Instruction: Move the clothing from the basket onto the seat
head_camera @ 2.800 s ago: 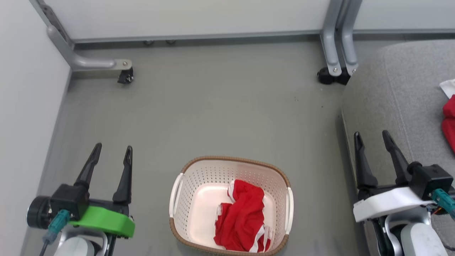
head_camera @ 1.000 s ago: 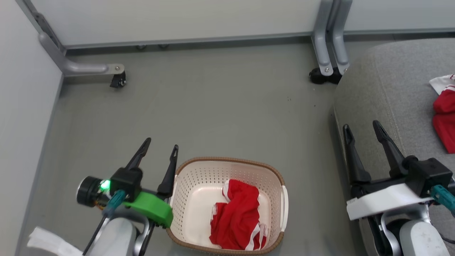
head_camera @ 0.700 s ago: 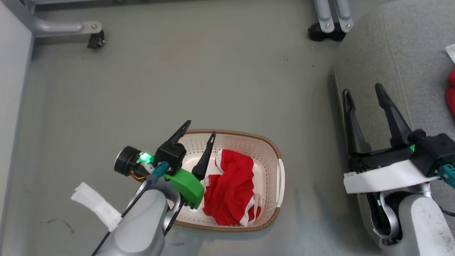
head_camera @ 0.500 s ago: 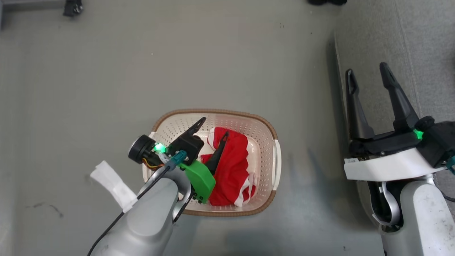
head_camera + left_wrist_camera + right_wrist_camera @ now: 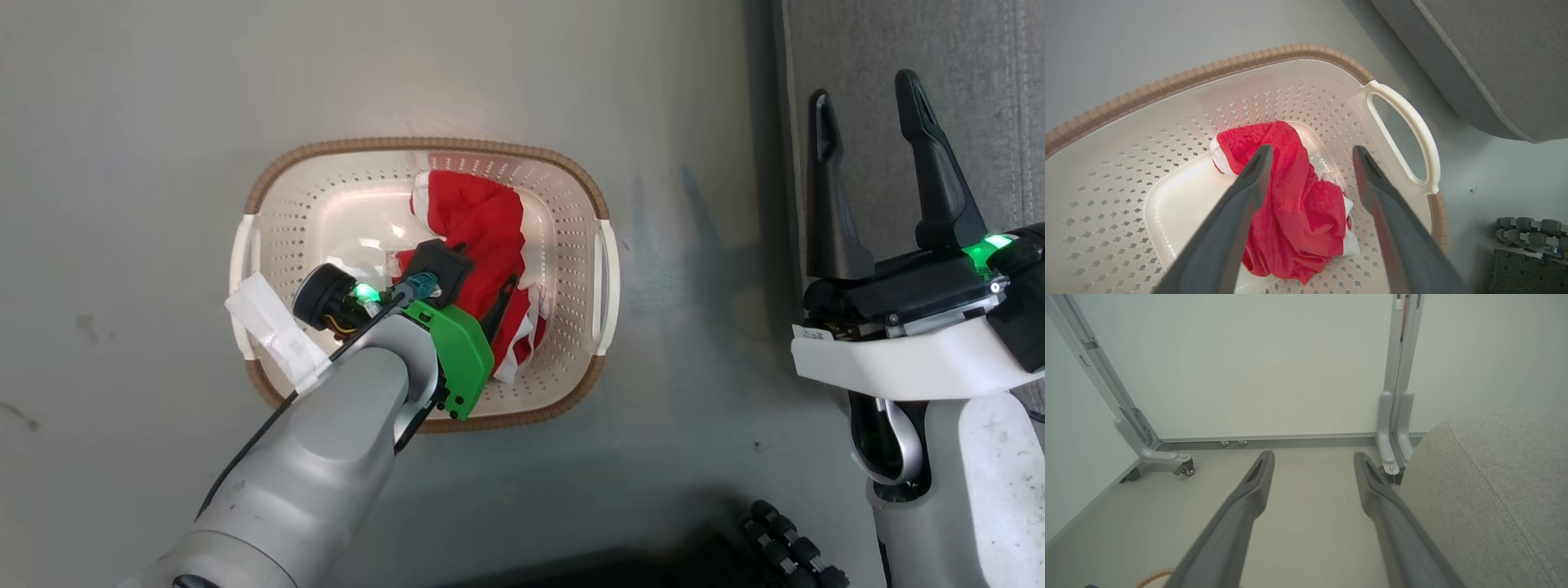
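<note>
1. Floor (image 5: 163,122): plain grey and bare; carries the basket and the seat.
2. Seat (image 5: 992,98): large grey woven cushion with a stitched seam, along the right edge of the head view. A strip of floor separates it from the basket.
3. Basket (image 5: 424,144): oval, cream-white, perforated walls, brown woven-look rim, white side handles. It stands upright on the floor, left of the seat.
4. Clothing (image 5: 478,216): one red garment with white trim, crumpled inside the basket on the half of its bottom nearer the seat.
5. Right gripper (image 5: 865,88): fingers spread wide, holding nothing, poised over the seat's near edge, well apart from the basket.
6. Left gripper (image 5: 1312,150): fingers spread wide, lowered inside the basket and straddling the red garment. Cannot tell whether they touch the fabric.
</note>
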Robot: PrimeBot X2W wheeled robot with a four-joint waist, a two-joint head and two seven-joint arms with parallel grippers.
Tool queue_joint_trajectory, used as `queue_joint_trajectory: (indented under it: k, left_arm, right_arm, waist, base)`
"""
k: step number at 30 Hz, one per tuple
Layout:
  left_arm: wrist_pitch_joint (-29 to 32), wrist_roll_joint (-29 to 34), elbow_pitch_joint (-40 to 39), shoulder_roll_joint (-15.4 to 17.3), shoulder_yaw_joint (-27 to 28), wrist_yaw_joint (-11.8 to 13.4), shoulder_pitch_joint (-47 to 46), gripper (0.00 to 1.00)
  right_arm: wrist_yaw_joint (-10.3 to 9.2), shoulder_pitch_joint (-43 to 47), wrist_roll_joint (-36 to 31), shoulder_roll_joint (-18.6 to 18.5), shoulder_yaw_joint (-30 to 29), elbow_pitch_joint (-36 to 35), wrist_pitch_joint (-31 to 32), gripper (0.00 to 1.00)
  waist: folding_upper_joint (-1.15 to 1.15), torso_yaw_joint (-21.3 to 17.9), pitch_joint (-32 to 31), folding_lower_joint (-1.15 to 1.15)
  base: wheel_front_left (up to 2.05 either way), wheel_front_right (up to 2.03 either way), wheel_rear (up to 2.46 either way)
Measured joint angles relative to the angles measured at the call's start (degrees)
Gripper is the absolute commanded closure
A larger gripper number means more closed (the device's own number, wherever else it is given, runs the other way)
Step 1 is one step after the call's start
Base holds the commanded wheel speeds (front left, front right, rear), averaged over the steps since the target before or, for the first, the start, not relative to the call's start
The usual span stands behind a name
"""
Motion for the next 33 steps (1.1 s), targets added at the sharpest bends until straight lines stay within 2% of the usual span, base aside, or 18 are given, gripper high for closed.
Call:
queue_joint_trajectory:
  k: [6,15,22,33]
  left_arm:
    - [2.6,-5.0,4.6,0.4,-2.6,0.0,-3.2,0.00]
    - [4.1,-10.7,7.1,3.6,-5.7,0.0,-6.5,0.00]
    - [5.0,-13.3,9.8,5.5,-6.5,0.0,-9.3,0.00]
    - [7.1,-14.5,15.3,6.6,-6.5,0.5,-11.6,0.00]
  right_arm:
    - [0.00,-0.4,1.1,0.0,0.7,-0.3,-1.4,0.00]
    - [0.00,-1.0,3.3,0.0,1.8,1.1,-3.2,0.00]
    - [0.00,-2.0,4.6,0.0,3.2,1.8,-4.3,0.00]
    - [0.00,-2.5,6.5,0.0,5.4,2.8,-5.1,0.00]
  waist:
    - [0.00,-2.2,6.2,0.00]
    - [0.00,-5.8,12.9,-0.01]
    - [0.00,-8.3,15.9,-0.01]
    - [0.00,-11.5,18.6,-0.01]
  base:
    - [0.00,0.00,0.00]
    - [0.00,0.00,0.00]
    - [0.00,0.00,0.00]
    - [0.00,0.00,0.00]
